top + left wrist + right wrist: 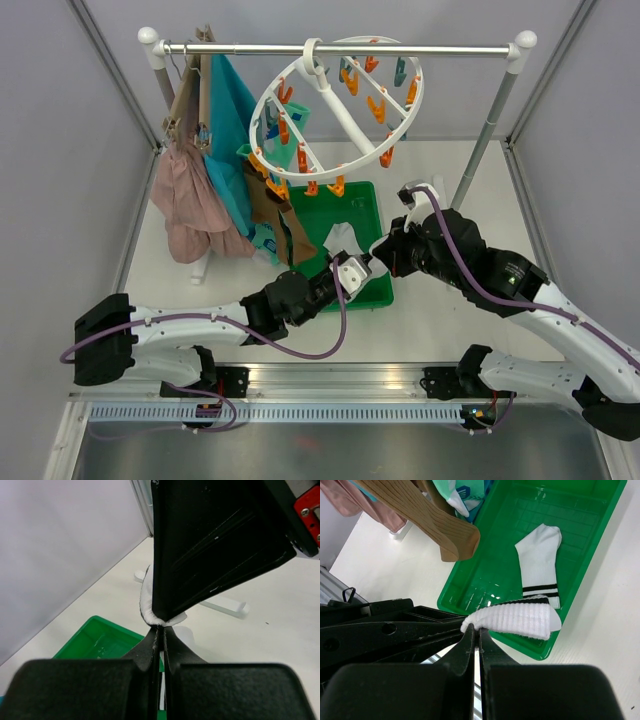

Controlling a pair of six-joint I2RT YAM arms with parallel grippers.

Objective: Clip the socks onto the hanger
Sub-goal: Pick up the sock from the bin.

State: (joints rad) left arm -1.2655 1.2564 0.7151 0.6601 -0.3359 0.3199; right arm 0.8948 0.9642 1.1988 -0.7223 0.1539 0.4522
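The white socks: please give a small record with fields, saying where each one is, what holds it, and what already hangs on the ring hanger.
held sock: white, raised over the green tray
held by: left gripper and right gripper, both shut on the same end
loose sock: white with dark stripes, lying flat in the tray
on the hanger: brown sock and patterned sock hang below the ring hanger

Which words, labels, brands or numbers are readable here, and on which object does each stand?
None can be read.
A faint moulded mark on the floor of the green tray is too blurred to read.
The hanger and the held white sock show no legible print.
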